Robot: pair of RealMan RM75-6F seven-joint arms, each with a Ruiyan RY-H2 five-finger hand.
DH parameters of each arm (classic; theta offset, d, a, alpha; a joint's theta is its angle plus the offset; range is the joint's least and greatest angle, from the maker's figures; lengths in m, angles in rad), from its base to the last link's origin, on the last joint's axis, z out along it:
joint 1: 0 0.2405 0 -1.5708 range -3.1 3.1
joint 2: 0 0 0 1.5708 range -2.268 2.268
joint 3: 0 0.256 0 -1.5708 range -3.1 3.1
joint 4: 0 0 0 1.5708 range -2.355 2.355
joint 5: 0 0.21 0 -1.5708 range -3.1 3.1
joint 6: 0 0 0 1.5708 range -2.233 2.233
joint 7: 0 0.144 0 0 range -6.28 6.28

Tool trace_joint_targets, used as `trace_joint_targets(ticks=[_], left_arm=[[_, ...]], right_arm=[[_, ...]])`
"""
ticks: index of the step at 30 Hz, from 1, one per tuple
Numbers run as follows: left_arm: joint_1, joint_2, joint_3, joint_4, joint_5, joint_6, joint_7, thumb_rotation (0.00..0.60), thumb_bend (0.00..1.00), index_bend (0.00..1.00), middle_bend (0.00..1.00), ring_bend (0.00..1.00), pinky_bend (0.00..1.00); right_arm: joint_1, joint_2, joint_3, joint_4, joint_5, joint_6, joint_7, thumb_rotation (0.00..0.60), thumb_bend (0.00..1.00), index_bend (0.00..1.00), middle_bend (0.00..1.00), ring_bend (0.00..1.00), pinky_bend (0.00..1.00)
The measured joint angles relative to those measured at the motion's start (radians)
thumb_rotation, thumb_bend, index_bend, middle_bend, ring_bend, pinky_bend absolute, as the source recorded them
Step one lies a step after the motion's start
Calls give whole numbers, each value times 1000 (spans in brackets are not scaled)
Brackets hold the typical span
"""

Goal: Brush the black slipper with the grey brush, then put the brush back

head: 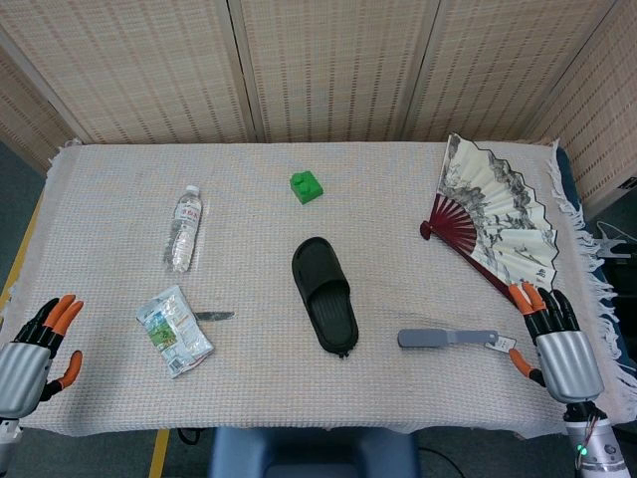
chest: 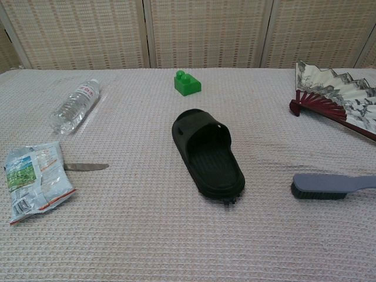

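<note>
My right hand (head: 559, 344) is open and empty, the brush (head: 448, 339) lying just beside its fingertips, slipper (head: 324, 295) farther toward my left hand (head: 35, 349), also open, holding nothing.

A table covered with a pale woven cloth (head: 398, 199). At the centre lies a black slipper (head: 324, 295). A green toy brick (head: 307, 186) sits at twelve o'clock. A painted folding fan (head: 498, 214) lies open at two o'clock. A grey brush (head: 448, 339) lies at four o'clock. A snack packet (head: 174, 331) and a small knife (head: 213, 316) lie at eight o'clock. A plastic water bottle (head: 183, 228) lies at ten o'clock.
</note>
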Motion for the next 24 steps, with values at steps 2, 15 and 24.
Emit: trace_joint_targets(ticks=[2,15,24], left_arm=[[-3,-1,-2,-1,-4,-7,2,600,515,0,0,16,223],[-25,-2,-11,1,-35,-59,2,600,518,0,0,15,225],[-21,6,-7,-2,-35,-55,-4,600,527,0,0,16,226]], right_arm=[[4,-2,1,0,2,-21,-5,600,159,0,0,0,0],[102,-67,5,51,27,-279,-144,600,168,139,118,0,120],[200,-179,22,143,92,-476,-257,600,172,366,309,189,345]])
